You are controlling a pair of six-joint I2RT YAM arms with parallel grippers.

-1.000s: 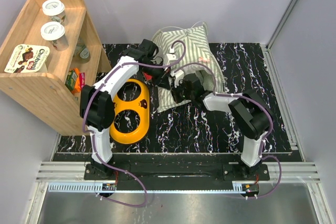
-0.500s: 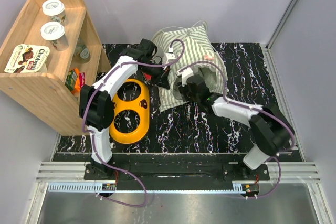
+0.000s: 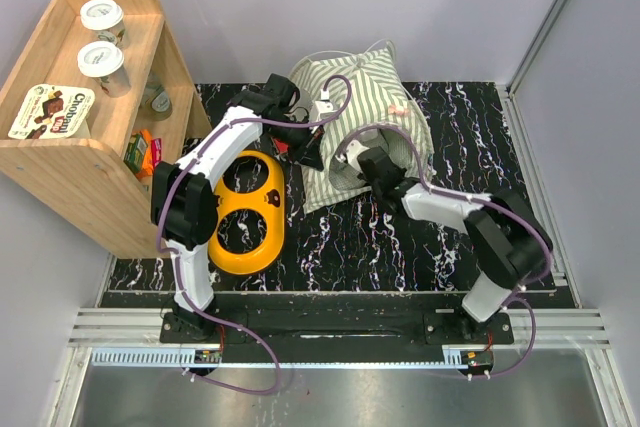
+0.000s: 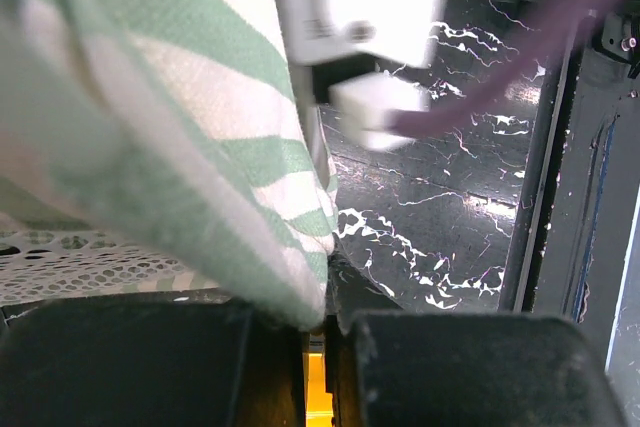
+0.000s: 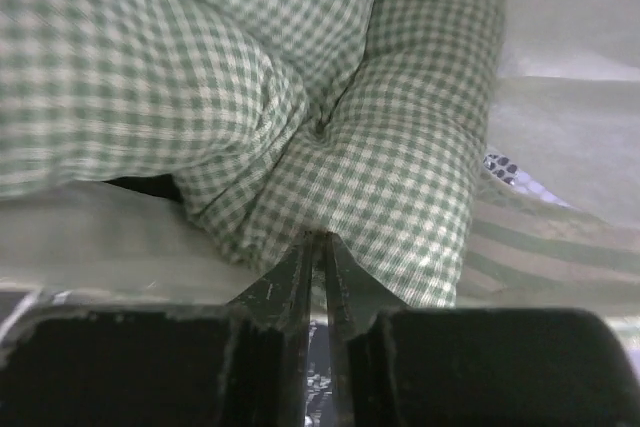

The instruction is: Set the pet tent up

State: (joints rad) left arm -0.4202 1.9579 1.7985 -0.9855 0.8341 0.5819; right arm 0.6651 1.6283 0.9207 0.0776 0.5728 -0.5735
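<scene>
Pet tent (image 3: 372,87) is partly raised on the table's (image 3: 400,237) far half, seeming light, limp and prone to sagging. Nearest, the right gripper (image 5: 322,239) is pressing near-closed jaws against the checked cushion (image 5: 380,167). Farther back, the left gripper (image 4: 318,332) is pinching a striped corner. Seamed hems are probably offering the firmest holds.

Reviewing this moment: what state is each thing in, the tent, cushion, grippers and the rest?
Pet tent: partly raised on the table, not fully erected.
Checked cushion: bunched up against the tent fabric.
Left gripper: shut on the pet tent's striped cloth.
Right gripper: nearly shut, tips apparently pinching the checked cushion's edge.
Yellow two-hole tray: lying flat on the table.
Two cups: upright on the wooden shelf, lids on.
</scene>
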